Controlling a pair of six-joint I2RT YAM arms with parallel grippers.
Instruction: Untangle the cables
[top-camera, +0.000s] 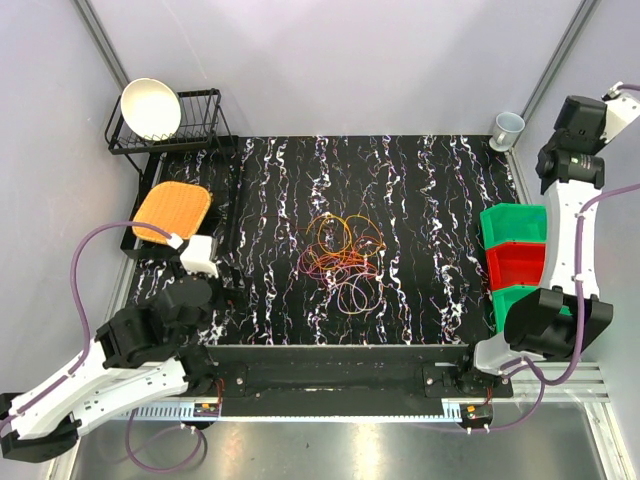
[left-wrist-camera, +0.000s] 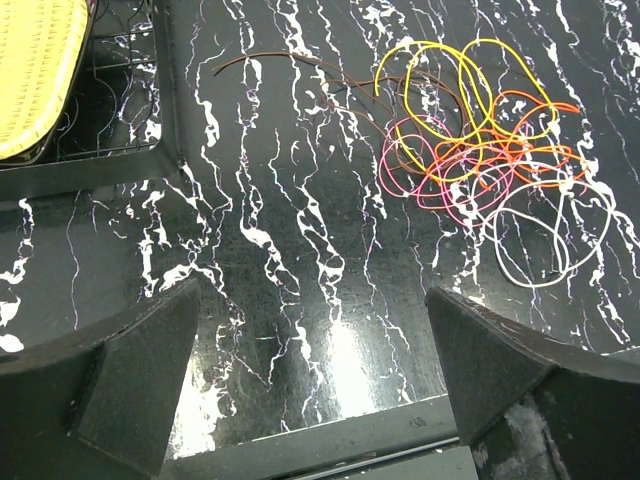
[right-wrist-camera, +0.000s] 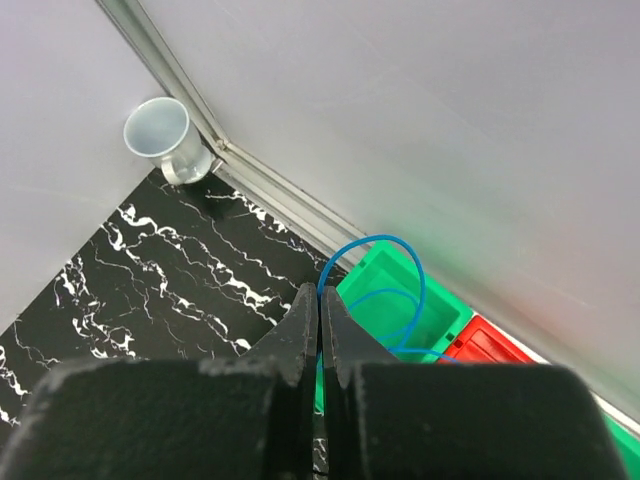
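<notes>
Up high, right pincer (right-wrist-camera: 321, 292) pinches blue cable (right-wrist-camera: 380, 239); left pincer (left-wrist-camera: 310, 300) hangs low, spread.

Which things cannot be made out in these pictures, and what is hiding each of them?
- Blue cable, right wrist view: its near end vanishes behind the fingers of the shut right tool, so it is unclear whether it is pinched.
- Cable tangle, top view: too small to tell which strand crosses over which.
- Nearest green bin, top view: mostly covered by the right arm, so its contents are hidden.
</notes>
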